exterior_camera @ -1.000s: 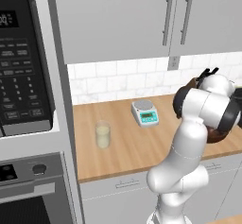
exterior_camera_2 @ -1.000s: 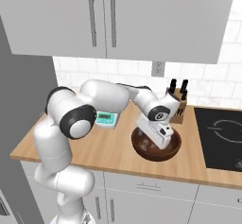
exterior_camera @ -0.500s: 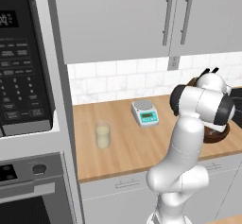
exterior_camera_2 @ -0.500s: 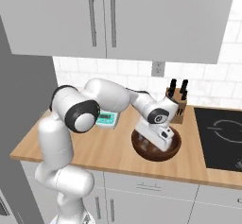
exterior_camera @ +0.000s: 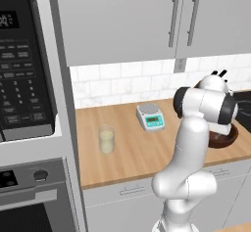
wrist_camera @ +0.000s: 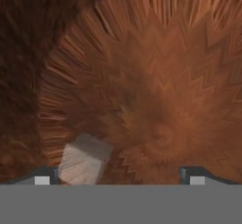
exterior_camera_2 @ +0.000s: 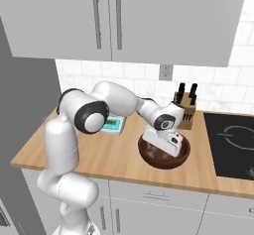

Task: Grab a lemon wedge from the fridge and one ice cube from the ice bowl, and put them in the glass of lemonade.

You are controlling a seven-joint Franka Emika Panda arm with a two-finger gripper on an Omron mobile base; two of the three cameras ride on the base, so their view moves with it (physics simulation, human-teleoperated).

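A wooden desk [exterior_camera: 127,155] runs under grey wall cabinets [exterior_camera_2: 149,16] and a white tiled backsplash, with a black microwave [exterior_camera: 22,64] and oven stacked at its left end and a dark cooktop [exterior_camera_2: 233,142] at its right. The glass of lemonade [exterior_camera: 107,139] stands upright on the desk towards the left, well apart from the arm's working end, with a small kitchen scale [exterior_camera: 150,116] between it and the dark wooden ice bowl [exterior_camera_2: 182,155]. A knife block [exterior_camera_2: 186,111] sits just behind the bowl.

The arm bends over and reaches down into the bowl, so the tool [wrist_camera: 119,176] is sunk inside it — the bowl's ribbed brown inner wall surrounds it in the hand view. The two finger tips [wrist_camera: 43,176] stand wide apart, clamped on nothing. One pale ice cube [wrist_camera: 84,160] lies on the bowl's floor between them, close against the left-hand tip in that view and well clear of the other — not centred in the gap. Whether the tip touches the cube cannot be told.
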